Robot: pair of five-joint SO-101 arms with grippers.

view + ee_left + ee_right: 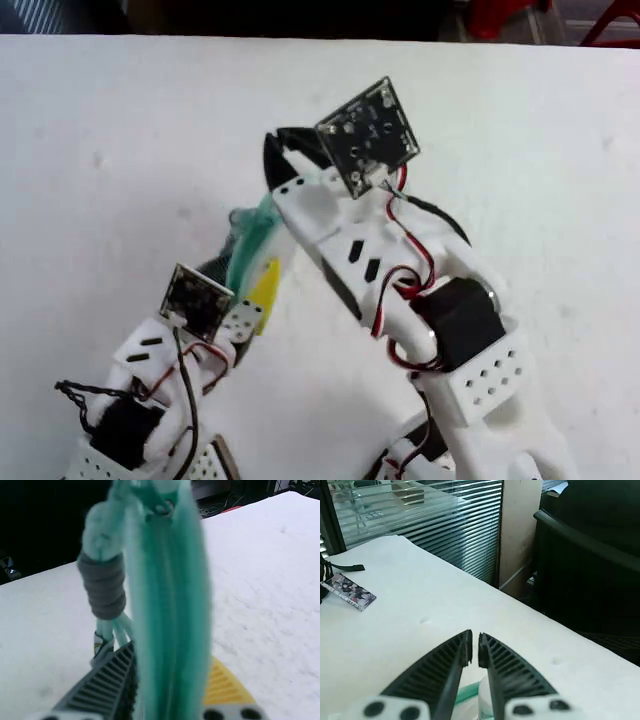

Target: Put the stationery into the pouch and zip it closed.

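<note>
White plastic left arm (145, 350) angles inward; left gripper (170, 657), grey and yellow fingers, is clamped on the teal fabric pouch (170, 580). White plastic right arm (325, 215) extends diagonally beyond it. Black ribbed right gripper (475, 650) is closed to a narrow slit.

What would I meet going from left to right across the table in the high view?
Left arm's wrist camera → green pouch → right arm's wrist camera → right arm's black motor. Both grippers overlap the pouch, so they are left out.
</note>
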